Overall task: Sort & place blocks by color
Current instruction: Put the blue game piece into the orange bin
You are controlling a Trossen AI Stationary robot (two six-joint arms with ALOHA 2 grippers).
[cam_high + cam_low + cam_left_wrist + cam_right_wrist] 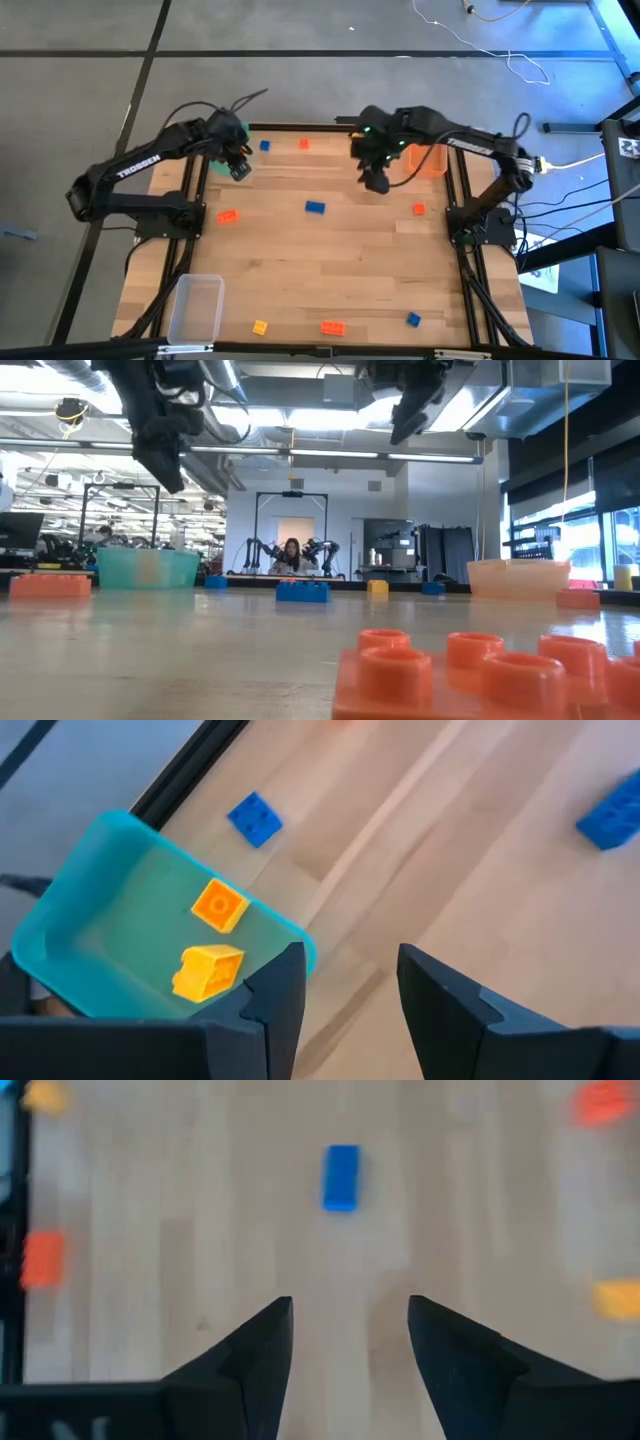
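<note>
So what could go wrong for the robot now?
The left gripper is open and empty right at the green bin's rim, so it might bump the bin holding two yellow blocks. The right gripper, open above the table, could miss the small blue block or push it away.

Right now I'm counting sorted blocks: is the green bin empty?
No. The green bin holds two yellow blocks, seen past the open left gripper.
</note>
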